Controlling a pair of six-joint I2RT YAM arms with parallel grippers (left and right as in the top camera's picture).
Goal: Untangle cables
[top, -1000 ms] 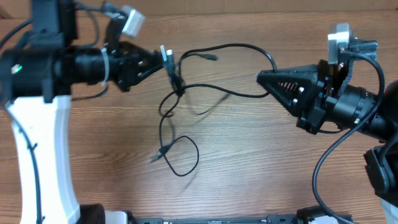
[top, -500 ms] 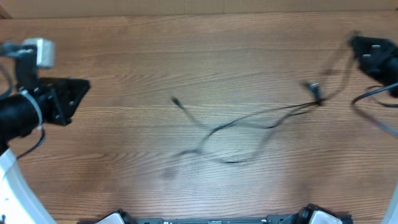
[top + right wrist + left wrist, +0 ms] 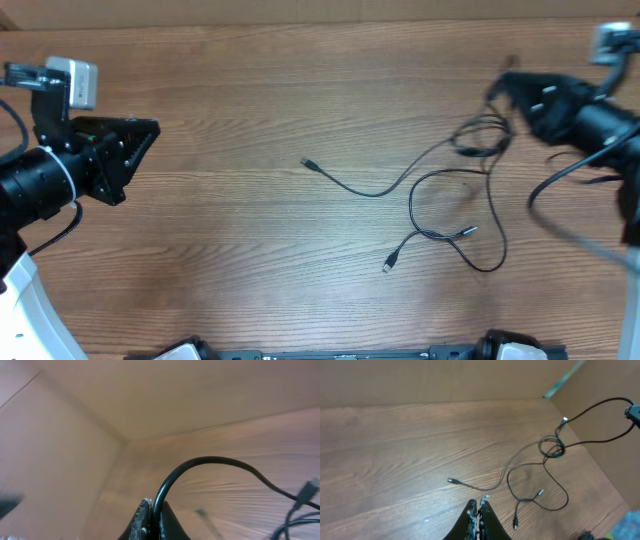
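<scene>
The thin black cables lie right of the table's middle. One silver-tipped plug points left, and two more plugs rest near the front. A small knot of loops hangs just under my right gripper, which is blurred at the far right. That gripper is shut on a cable that arcs out from between its fingers. My left gripper is far off at the left edge. It is shut with nothing in it, above bare wood short of the nearest plug and the knot.
A brown board wall runs along the table's back and right side. Thicker black arm wires hang beside the right arm. The left arm's white base stands at the front left.
My left gripper let go of the cables and drew back to the left edge. My right gripper dragged the cables from the middle to the right and still grips one.
</scene>
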